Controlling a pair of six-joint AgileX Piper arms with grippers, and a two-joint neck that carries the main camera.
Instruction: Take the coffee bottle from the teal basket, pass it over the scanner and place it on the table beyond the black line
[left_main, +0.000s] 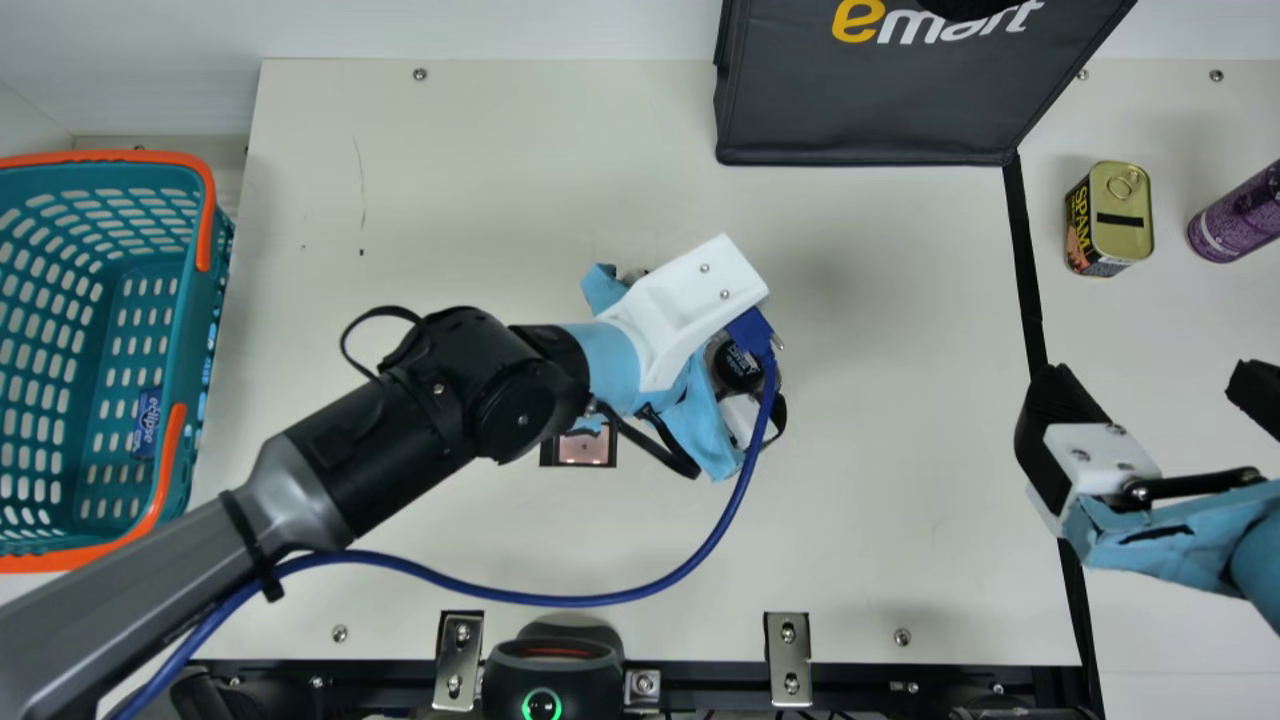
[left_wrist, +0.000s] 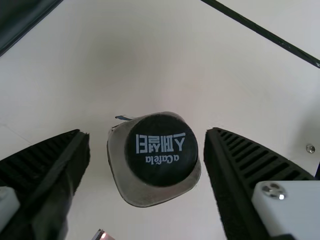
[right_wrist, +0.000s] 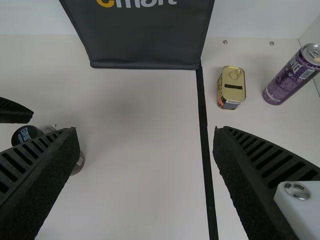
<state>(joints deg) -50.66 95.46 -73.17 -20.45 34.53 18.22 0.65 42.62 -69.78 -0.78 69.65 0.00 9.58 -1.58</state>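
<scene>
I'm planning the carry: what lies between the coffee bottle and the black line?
Only bare tabletop lies between the coffee bottle and the black line; the left wrist view shows it.

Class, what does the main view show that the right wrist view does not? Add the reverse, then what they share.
Main view: the teal basket, small blue pack, scanner and blue cable.

Right wrist view: the purple can's lid.

Both: coffee bottle, round-cornered tin, dark bag, black line, right gripper.
</scene>
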